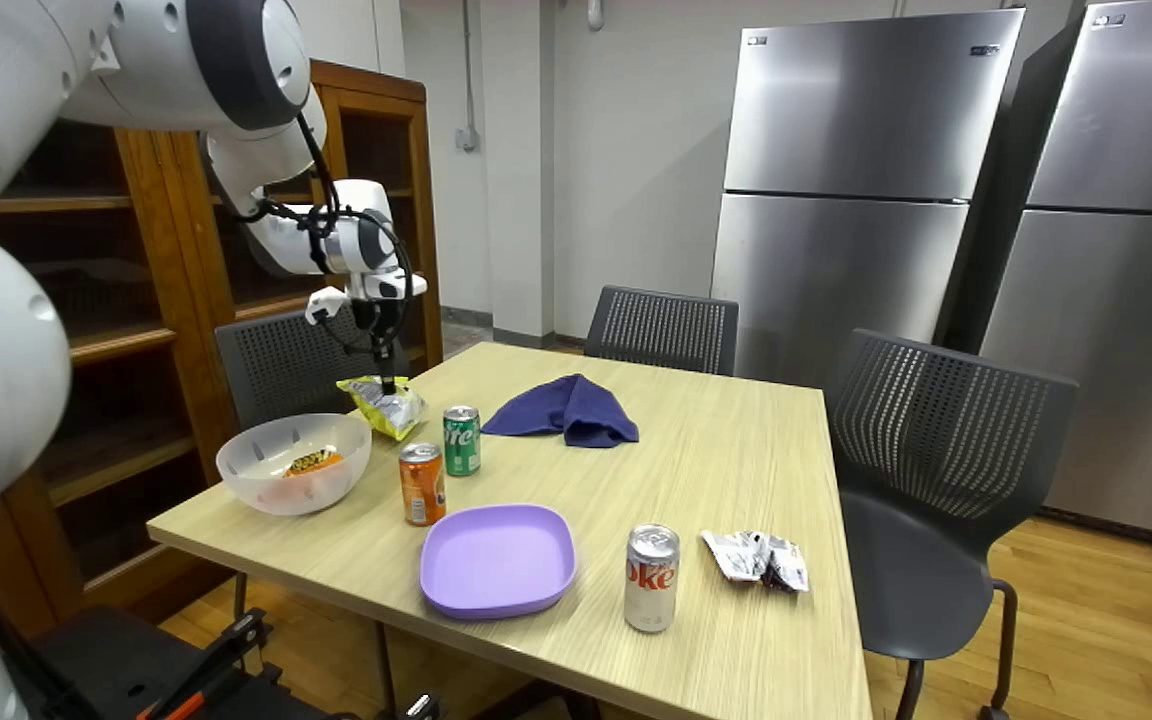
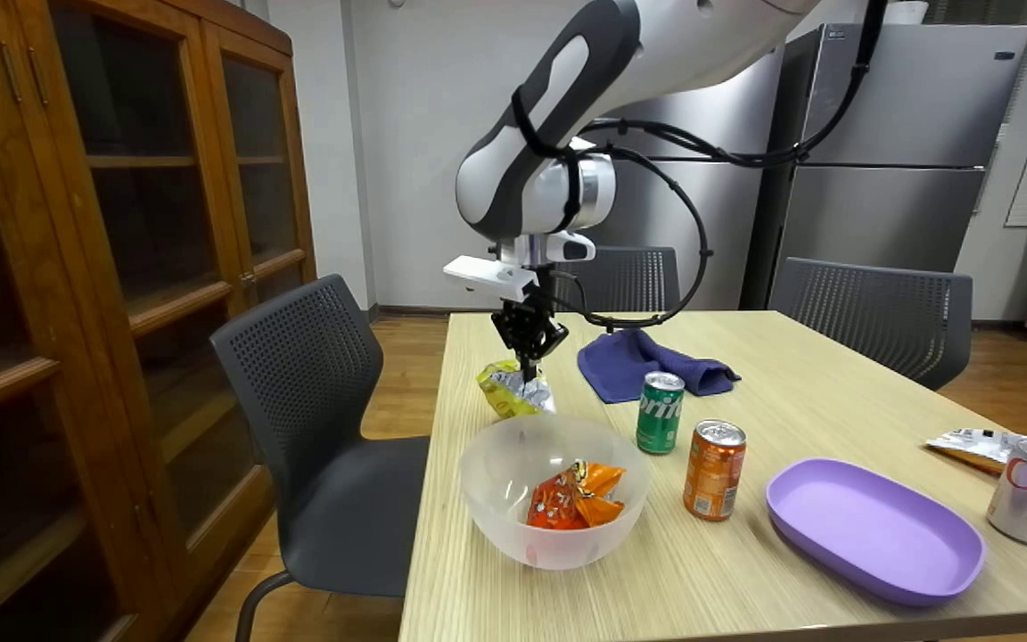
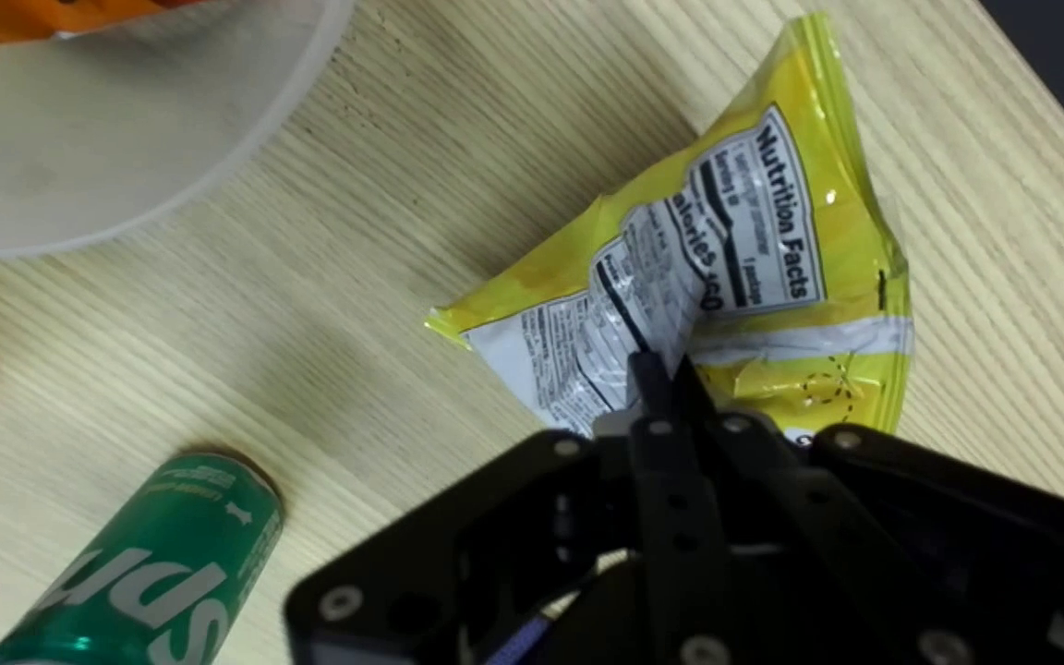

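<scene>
At left I see the frosted bowl [image 1: 281, 497] with an orange packet [image 1: 312, 463] inside. Beyond it, near the left edge of the bench [image 1: 736, 440], my fingers [image 3: 650, 383] pinch the yellow bag [image 3: 671, 245]. Rightward come the green can [image 1: 462, 442], purple tray [image 1: 498, 560] and silver can [image 1: 651, 580], the last only in both exterior views. The wrist view alone makes the Nutrition Facts panel [image 3: 758, 212] legible.

White arm [image 2: 692, 53] outstretched, black gripper [image 3: 670, 368] pointing down, fingers [image 3: 650, 390] nearly together.

Near the pincer [image 3: 668, 368] I see a green can [image 1: 461, 442] and a blue cloth [image 1: 570, 410]; farther from it, a purple plate [image 1: 498, 558].
</scene>
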You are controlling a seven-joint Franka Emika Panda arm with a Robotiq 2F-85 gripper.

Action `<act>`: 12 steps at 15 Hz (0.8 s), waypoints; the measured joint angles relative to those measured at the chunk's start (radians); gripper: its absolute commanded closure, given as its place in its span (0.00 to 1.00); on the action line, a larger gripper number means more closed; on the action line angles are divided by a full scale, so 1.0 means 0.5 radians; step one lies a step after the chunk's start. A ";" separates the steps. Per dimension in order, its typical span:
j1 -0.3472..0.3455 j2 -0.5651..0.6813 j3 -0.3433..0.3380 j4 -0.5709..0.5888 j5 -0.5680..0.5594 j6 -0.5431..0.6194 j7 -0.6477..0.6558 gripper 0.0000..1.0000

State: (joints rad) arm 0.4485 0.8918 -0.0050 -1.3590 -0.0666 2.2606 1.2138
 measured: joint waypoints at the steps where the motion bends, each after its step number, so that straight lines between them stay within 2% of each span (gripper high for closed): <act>1: -0.002 -0.021 0.000 -0.011 0.000 0.001 -0.005 1.00; 6: -0.011 -0.176 0.000 -0.148 -0.005 0.031 -0.061 1.00; 12: -0.021 -0.460 0.008 -0.469 -0.012 0.119 -0.256 1.00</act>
State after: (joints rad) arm 0.4379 0.6620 -0.0012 -1.5935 -0.0723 2.3201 1.0858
